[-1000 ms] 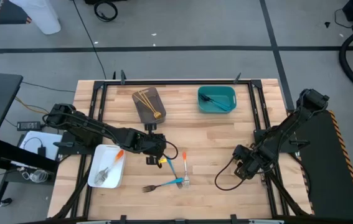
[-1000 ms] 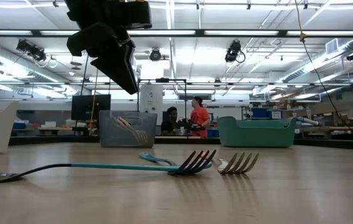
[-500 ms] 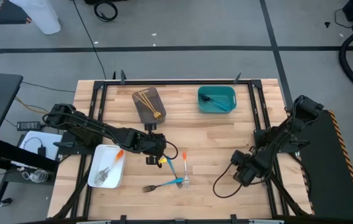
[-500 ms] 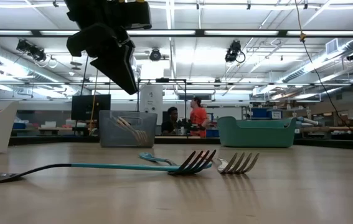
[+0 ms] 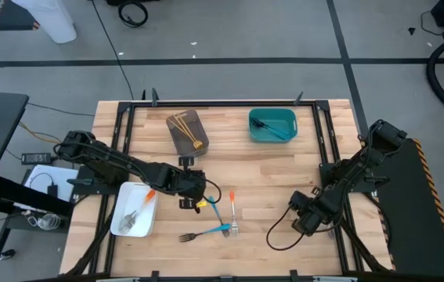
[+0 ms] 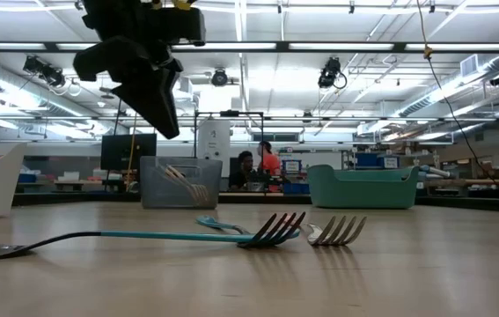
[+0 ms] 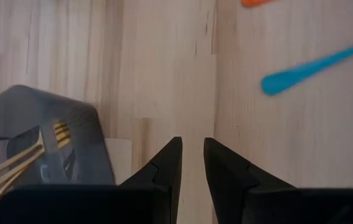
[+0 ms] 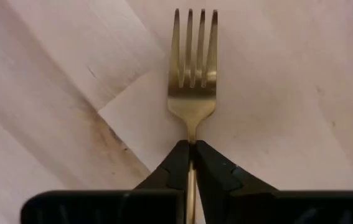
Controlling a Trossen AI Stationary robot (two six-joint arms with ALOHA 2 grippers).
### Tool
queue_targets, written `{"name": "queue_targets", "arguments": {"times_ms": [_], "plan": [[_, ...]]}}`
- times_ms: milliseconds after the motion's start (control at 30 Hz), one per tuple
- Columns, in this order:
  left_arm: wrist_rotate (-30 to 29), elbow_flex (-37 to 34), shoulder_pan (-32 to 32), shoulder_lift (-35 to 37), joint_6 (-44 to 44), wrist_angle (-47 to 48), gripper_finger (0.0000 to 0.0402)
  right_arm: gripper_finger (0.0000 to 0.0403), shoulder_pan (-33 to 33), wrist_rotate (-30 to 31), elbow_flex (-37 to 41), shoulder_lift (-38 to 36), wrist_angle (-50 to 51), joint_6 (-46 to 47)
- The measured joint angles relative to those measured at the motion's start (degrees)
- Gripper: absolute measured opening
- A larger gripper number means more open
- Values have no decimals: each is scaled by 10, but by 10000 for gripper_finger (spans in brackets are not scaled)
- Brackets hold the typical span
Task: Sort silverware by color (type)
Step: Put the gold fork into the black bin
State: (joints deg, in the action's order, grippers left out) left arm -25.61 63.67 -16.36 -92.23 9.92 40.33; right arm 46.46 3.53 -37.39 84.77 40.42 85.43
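While the right tool (image 8: pixel 190 163) pinches the slim neck of a gold fork (image 8: pixel 192 74), tines pointing away from the wrist camera, the step in hand looks like carrying that fork to join its own colour. In the high view this tool (image 5: pixel 298 221) sits at the lower right of the wooden surface (image 5: pixel 284 168), and the fork itself cannot be made out there. The likely target is the grey tray (image 5: pixel 187 131) at upper centre, which already holds gold forks (image 5: pixel 184 125); getting there calls for a lift and a long reach across the frame, keeping the thin stem from twisting between the pads.

The left tool (image 7: pixel 189 163) hovers over bare planks left of centre in the high view (image 5: pixel 189 193), its fingers parted by a narrow gap and gripping nothing. Just right of it lie a blue-handled fork (image 5: pixel 216 210), an orange-handled fork (image 5: pixel 232 212), and a second blue-handled fork with dark tines (image 5: pixel 203 233) near the lower middle.

A teal tray (image 5: pixel 272 124) at upper right holds blue-handled pieces, and a white tray (image 5: pixel 133 210) at lower left holds an orange-handled fork (image 5: pixel 148 199) and what seems a metal one.

The forks are smooth, narrow and glossy, with four fine tines; the surface is pale, matt, jointed wood.
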Motion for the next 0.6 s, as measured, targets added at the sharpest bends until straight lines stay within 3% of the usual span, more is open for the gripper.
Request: {"name": "queue_targets", "arguments": {"times_ms": [600], "plan": [[15, 12, 0, 0, 1, 8, 75, 21, -6, 11, 0, -5, -25, 0]]}}
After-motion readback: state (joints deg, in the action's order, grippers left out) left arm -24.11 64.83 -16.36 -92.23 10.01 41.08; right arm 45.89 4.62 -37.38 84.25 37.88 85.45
